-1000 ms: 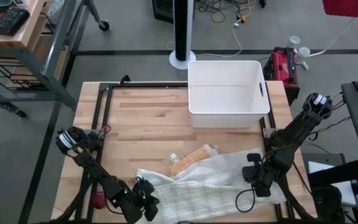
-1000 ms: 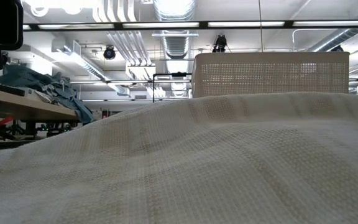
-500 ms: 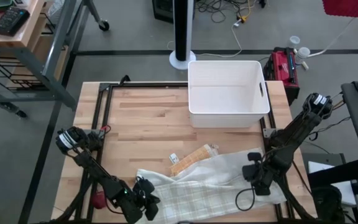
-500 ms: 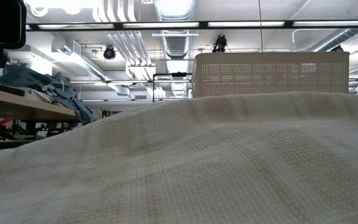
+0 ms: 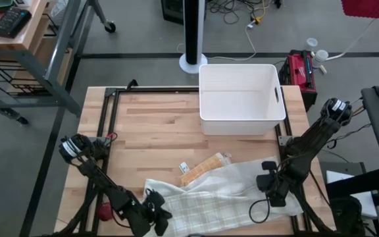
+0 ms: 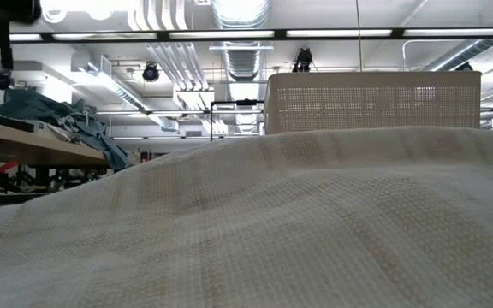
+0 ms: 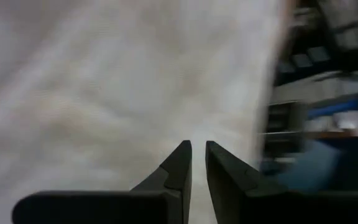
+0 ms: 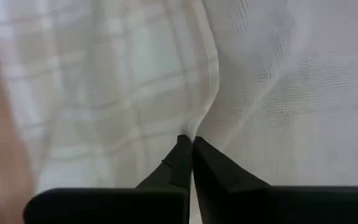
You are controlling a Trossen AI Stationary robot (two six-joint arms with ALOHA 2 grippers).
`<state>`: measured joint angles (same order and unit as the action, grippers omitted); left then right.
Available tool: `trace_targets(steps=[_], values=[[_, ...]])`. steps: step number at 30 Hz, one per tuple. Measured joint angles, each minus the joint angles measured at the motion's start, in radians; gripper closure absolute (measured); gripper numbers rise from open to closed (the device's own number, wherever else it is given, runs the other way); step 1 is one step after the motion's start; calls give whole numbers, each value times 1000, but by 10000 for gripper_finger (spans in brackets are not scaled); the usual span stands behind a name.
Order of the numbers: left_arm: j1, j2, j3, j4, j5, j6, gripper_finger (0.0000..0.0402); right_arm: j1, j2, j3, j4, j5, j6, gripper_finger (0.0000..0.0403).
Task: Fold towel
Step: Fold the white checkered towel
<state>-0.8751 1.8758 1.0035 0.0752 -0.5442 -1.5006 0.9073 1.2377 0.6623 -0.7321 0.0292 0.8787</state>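
Note:
A cream towel (image 5: 222,191) with a faint check lies crumpled along the table's near side and fills the low view (image 6: 272,222). My left gripper (image 5: 158,216) is at the towel's near left corner. In the left wrist view its fingers (image 7: 197,149) stand a thin slit apart with pale cloth in front. My right gripper (image 5: 272,191) points down on the towel's right part, and its fingers (image 8: 190,142) are shut on a pucker of cloth. My left gripper meets the towel at its near left corner (image 7: 194,121), slanting down from the table's near left. Blur hides how many layers lie between the fingers. The cloth spreads away from the tips and rests on the table. My right gripper pinches a small raised fold (image 8: 197,121) in the towel's right part between its two fingertips, from above, pointing steeply down. A ridge of cloth runs away from the tips. The rest of the towel lies slack on the table.
A white bin (image 5: 206,99) stands at the table's far right; it shows beyond the towel in the low view (image 6: 371,103). A tan packet (image 5: 202,168) lies half under the towel's far edge, with a small white scrap (image 5: 183,168) beside it. Bare wood lies at the far left.
My left gripper has tipped upward a little at the towel's near left corner; its arm has risen in the low view. The towel keeps its shape and place.

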Motion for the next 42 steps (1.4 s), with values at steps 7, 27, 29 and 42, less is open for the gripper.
trace_targets(steps=[7,27,29,42], values=[[0,-14,11,132,-46,147,365,21,-5,171,-188,25,-15,402],[122,-16,16,89,-281,693,285,236,7,534,-402,60,-3,403],[125,-16,16,71,-279,697,266,240,16,531,-408,58,1,403],[125,-17,15,-32,-89,568,216,240,53,528,-452,4,12,403]])
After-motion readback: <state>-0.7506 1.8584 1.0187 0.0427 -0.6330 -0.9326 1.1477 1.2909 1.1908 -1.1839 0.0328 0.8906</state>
